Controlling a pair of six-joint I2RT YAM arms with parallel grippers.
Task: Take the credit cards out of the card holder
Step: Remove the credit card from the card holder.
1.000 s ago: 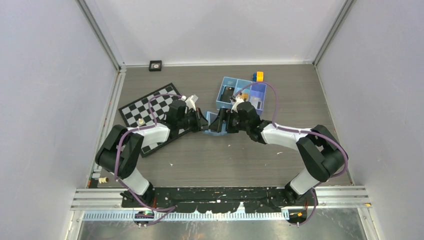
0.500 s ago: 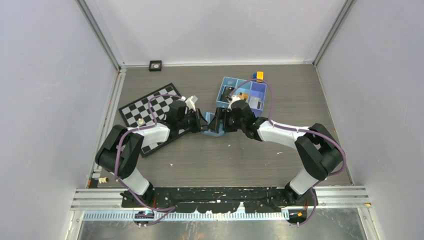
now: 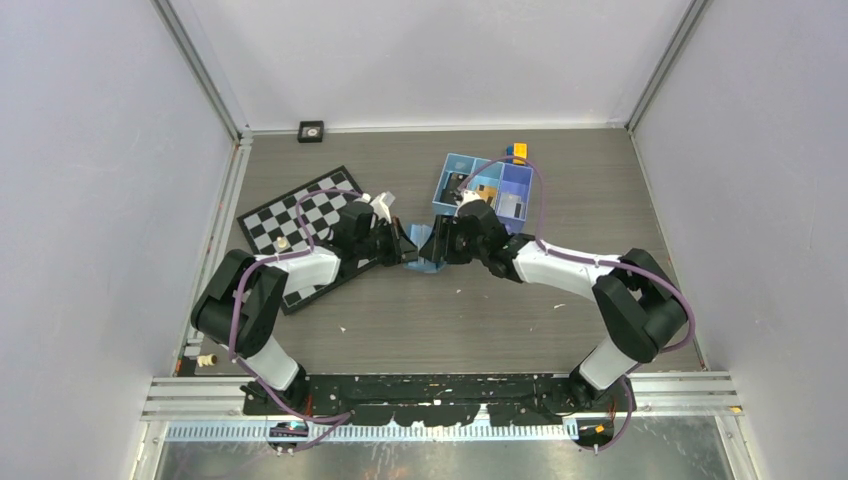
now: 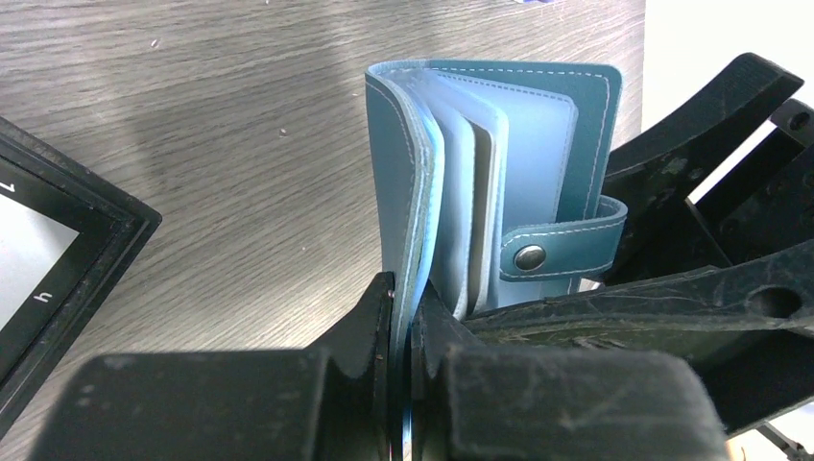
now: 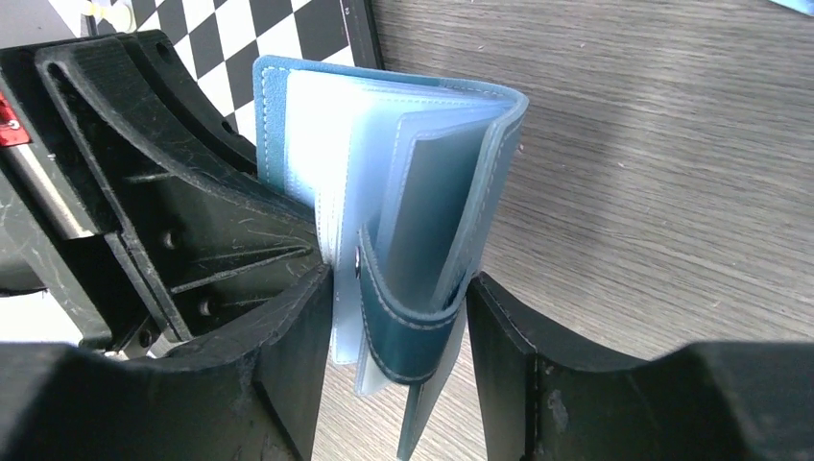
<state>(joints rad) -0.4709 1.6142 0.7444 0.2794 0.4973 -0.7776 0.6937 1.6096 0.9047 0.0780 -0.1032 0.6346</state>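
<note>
The card holder [image 3: 424, 252] is being held upright at the middle of the table [image 3: 480, 320], between the two grippers, near the blue tray [image 3: 476, 159] and right of the chessboard [image 3: 300, 212]. From above it is showing only as a small blue wedge. The wrist views are revealing stitched, leather-like light-blue covers, cloudy plastic sleeves [image 5: 336, 144] fanning out, and a strap [image 4: 571, 240] with a round metal snap [image 4: 529, 256]. The left gripper [image 4: 403, 303] is pinching one cover tight. The right gripper [image 5: 398, 283] is straddling strap and sleeves, its scuffed black fingers [image 5: 288, 336] lying alongside; whether they are squeezing yet, I cannot tell. The table is showing grey wood grain.
</note>
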